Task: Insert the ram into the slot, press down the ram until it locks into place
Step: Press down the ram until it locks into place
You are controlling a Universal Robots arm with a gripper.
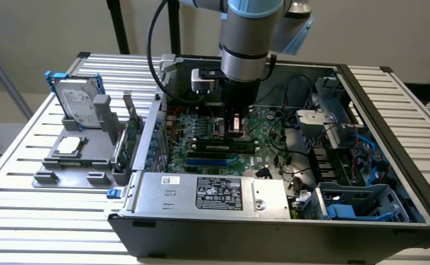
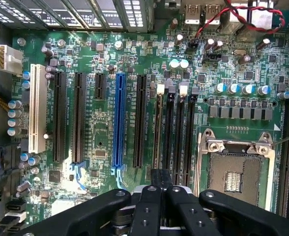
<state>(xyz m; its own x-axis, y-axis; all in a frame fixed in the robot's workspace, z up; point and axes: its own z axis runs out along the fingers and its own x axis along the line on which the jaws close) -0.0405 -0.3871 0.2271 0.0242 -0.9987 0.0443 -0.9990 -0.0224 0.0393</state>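
Slatted metal table (image 1: pixel 23 165) with an open PC case (image 1: pixel 274 232) on it, arm reaching straight down into the motherboard (image 2: pixel 100 147). Its gripper (image 2: pixel 159 196) looks clenched, jaws pinched together right over the bank of black memory sockets, and the ram (image 2: pixel 158 132) stands on edge in the slot (image 2: pixel 158 142) just ahead of them. I'd say we're at the pressing step, which calls for a straight, even push, since any tilt could stop the latches catching.
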